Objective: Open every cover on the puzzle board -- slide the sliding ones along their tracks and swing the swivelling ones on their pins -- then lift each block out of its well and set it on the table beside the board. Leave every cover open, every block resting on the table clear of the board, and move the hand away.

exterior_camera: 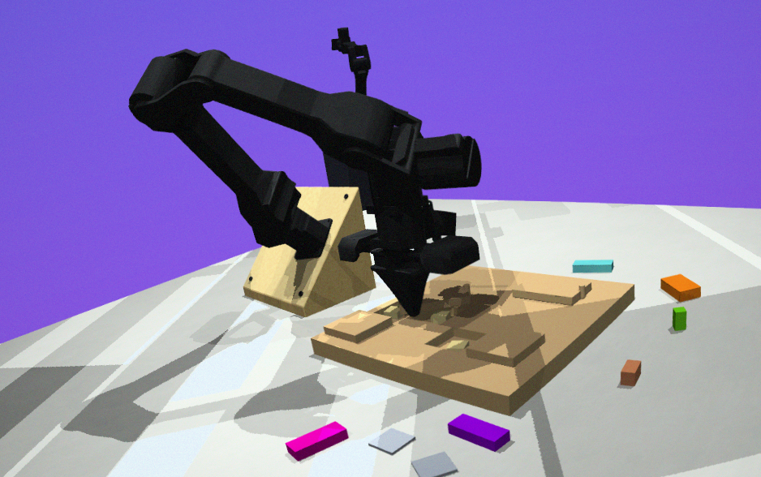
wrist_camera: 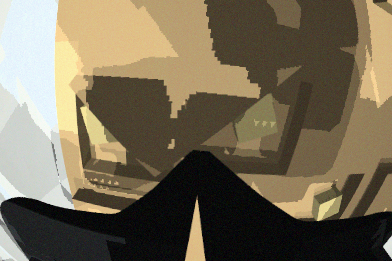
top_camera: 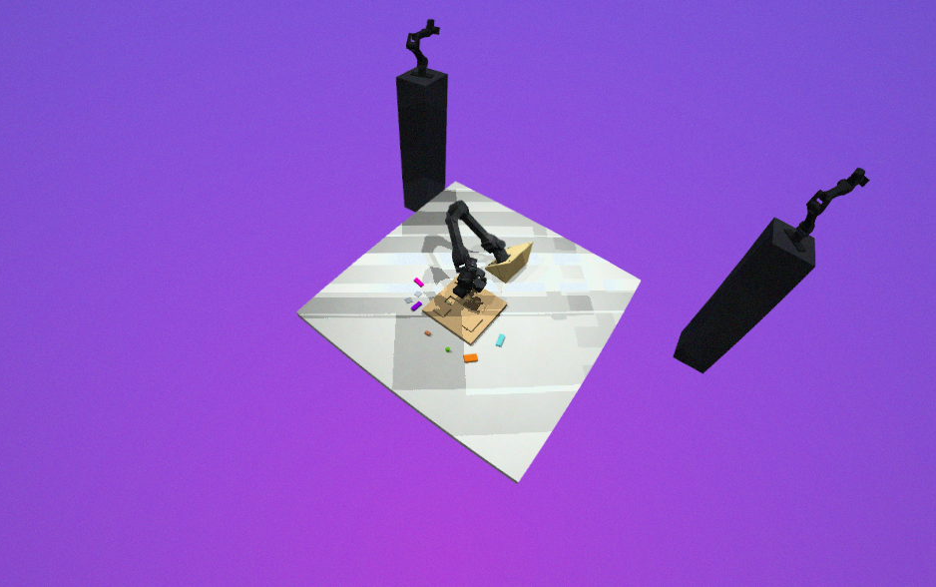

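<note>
The tan puzzle board point(top_camera: 490, 318) point(exterior_camera: 573, 320) point(wrist_camera: 145, 42) lies flat, partly in shadow. My gripper point(exterior_camera: 414, 314) point(wrist_camera: 199, 158) is shut and empty, its tip low over the board's base-side half. In the exterior view, raised covers show at the left point(exterior_camera: 357, 325), front right point(exterior_camera: 505, 346) and back right point(exterior_camera: 549, 291). A pale block point(exterior_camera: 457, 345) lies low in an open well near the front-right cover. More pale pieces point(exterior_camera: 391, 311) point(exterior_camera: 440, 316) show beside my fingertips. The wrist view shows pale pieces at left point(wrist_camera: 100, 132), right point(wrist_camera: 257, 119) and lower right point(wrist_camera: 327, 202). Shadows blur the well edges.
On the table around the board lie a magenta block point(exterior_camera: 316, 440), a purple block point(exterior_camera: 478, 431), two grey plates point(exterior_camera: 392, 440) point(exterior_camera: 434, 464), a brown block point(exterior_camera: 629, 372), a green block point(exterior_camera: 678, 318), an orange block point(exterior_camera: 680, 287) and a cyan block point(exterior_camera: 592, 265). The arm's wedge base point(exterior_camera: 336, 278) stands behind.
</note>
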